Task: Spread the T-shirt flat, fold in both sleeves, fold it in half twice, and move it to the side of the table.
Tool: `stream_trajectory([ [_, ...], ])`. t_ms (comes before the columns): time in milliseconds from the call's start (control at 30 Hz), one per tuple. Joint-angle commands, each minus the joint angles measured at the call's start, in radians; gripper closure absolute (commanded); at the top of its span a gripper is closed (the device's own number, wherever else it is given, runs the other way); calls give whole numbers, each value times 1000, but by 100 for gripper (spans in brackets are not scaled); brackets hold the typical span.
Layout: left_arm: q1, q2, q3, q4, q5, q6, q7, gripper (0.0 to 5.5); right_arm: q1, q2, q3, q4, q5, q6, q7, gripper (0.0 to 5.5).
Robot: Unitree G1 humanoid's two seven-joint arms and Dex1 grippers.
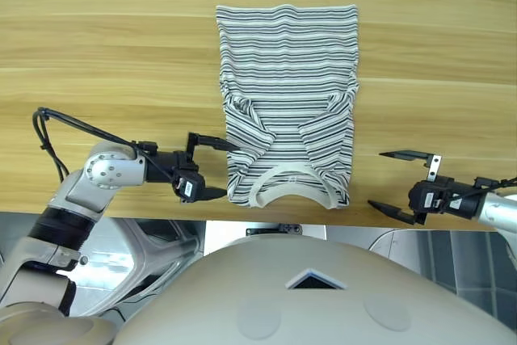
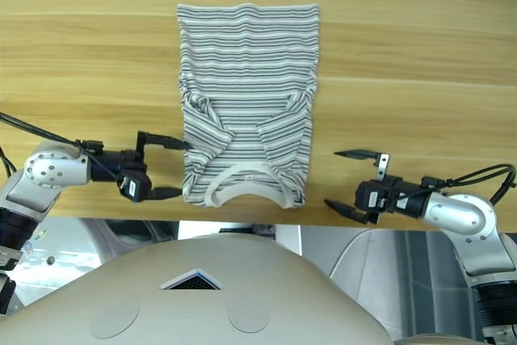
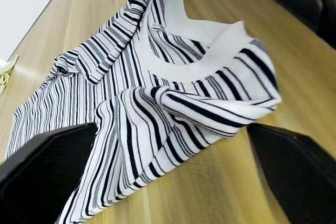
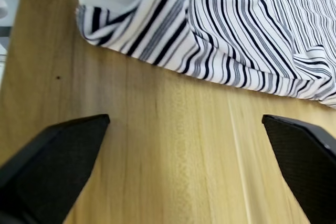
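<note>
On the T-shirt (image 1: 291, 78), the tucked sleeve ends are hard to trace. The left end effector (image 1: 222, 170) gapes at its collar corner; the right end effector (image 1: 376, 178) gapes nearby.

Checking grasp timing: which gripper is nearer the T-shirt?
The left gripper: its open fingers flank the T-shirt's collar-end corner. The right gripper, also open, has bare table between it and the cloth.

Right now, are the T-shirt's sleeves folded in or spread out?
Folded in: the left sleeve and right sleeve lie across the striped T-shirt, whose sides run straight.
</note>
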Motion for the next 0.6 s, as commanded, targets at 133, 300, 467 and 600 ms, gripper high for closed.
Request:
stream_trajectory([
  [133, 58, 62, -51, 3, 67, 57, -45, 10, 6, 10, 72, 9, -79, 40, 14, 11],
  [300, 45, 48, -61, 17, 78, 58, -34, 10, -59, 40, 140, 32, -106, 53, 4, 11],
  [467, 35, 33, -69, 26, 89, 60, -23, 10, -97, 59, 185, 23, -117, 56, -1, 11],
  [600, 41, 36, -83, 14, 86, 67, -31, 10, -85, 40, 214, -13, -109, 57, 14, 11],
])
